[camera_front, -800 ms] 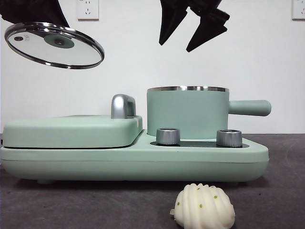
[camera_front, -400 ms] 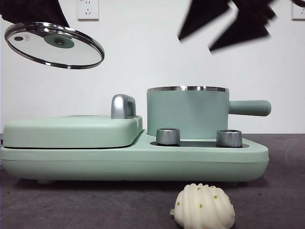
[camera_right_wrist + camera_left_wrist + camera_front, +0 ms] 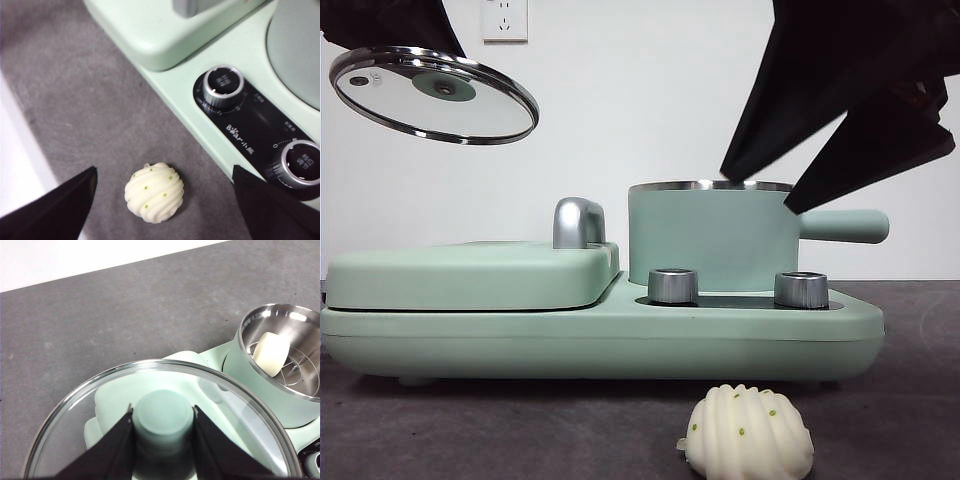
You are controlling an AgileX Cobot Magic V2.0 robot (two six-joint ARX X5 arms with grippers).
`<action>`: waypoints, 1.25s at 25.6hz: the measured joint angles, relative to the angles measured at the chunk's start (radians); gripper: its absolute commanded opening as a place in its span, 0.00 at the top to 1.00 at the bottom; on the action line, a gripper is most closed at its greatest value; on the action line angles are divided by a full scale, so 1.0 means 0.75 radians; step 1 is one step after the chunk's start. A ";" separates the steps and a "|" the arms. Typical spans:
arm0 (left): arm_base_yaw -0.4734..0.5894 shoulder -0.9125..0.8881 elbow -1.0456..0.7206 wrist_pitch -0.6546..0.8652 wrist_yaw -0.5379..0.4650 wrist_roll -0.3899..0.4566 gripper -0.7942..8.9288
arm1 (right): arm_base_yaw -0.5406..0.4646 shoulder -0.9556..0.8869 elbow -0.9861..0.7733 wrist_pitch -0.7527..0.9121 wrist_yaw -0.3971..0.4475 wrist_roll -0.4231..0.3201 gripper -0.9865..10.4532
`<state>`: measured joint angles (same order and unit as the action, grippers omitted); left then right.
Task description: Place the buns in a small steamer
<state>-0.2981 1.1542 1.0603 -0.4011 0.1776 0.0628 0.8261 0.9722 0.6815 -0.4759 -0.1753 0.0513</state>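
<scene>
Nearest to you, the ridged bun [image 3: 747, 432] with green specks lies on the dark counter [image 3: 520, 430], just in front of the mint-green appliance base [image 3: 600, 340] and apart from it. Your right gripper [image 3: 162, 200] hangs above that bun with its fingers [image 3: 55, 207] spread wide, one to each side of it in the right wrist view, and nothing between them. In the front view the same gripper [image 3: 765, 195] shows as two big dark points coming down from the upper right, their tips level with the steamer's rim.

Behind the bun, two steel control knobs [image 3: 672, 285] sit on the black panel [image 3: 255, 140] of the base. The flat lidded griddle section [image 3: 470, 275] takes up the left part of the base, with a steel handle [image 3: 577, 222] at its right edge.

The small steamer [image 3: 710, 240] stands on the right part of the base, uncovered, its straight handle [image 3: 843, 226] pointing right. In the left wrist view you can see the smooth cream bun [image 3: 271, 353] already inside it, resting on a wire rack against the steel wall.

Your left gripper [image 3: 162, 422] is held high over the left end of the appliance, its fingers pinching the green knob [image 3: 162, 415] of the glass lid [image 3: 433, 95], which hangs tilted in the air, well apart from the steamer.
</scene>
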 measured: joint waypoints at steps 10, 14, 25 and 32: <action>0.000 0.000 0.000 0.000 0.000 0.000 0.90 | 0.171 0.180 0.000 0.020 0.135 0.002 0.55; 0.000 0.000 0.000 0.000 0.000 0.000 0.90 | 0.184 0.282 0.000 0.038 0.157 0.002 0.55; 0.000 0.000 0.000 0.000 0.000 0.001 0.90 | 0.188 0.499 0.000 0.073 0.130 0.013 0.61; 0.000 0.000 0.000 0.000 0.000 0.000 0.90 | 0.188 0.513 0.000 0.051 0.129 0.092 0.72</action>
<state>-0.2981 1.1542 1.0603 -0.4011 0.1776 0.0628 0.9668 1.3567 0.6815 -0.4374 -0.0784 0.1204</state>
